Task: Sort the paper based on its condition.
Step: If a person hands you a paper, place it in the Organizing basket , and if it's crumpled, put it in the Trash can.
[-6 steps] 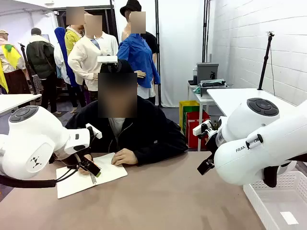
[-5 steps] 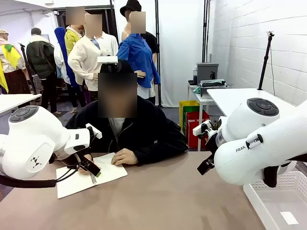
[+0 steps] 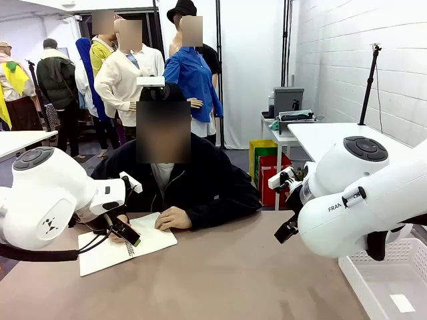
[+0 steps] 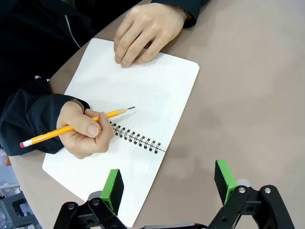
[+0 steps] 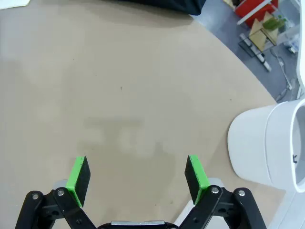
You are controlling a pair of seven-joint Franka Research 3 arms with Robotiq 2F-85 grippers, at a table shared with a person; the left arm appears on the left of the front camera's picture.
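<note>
Hovering wide open with left gripper [image 4: 168, 183] at edge of notebook [image 4: 143, 86], clearly nearer; gaping too with right gripper [image 5: 138, 179], well apart.

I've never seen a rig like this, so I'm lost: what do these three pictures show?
Two white robot arms share a table with a seated person. The wide picture looks across the table from between the arms. The other two come from cameras on the wrists, looking down along each tool. The left tool hangs open over the edge of a spiral notebook, where the person's hand holds a pencil. The right tool is open over the tabletop near a white bin. Neither holds anything.
</note>
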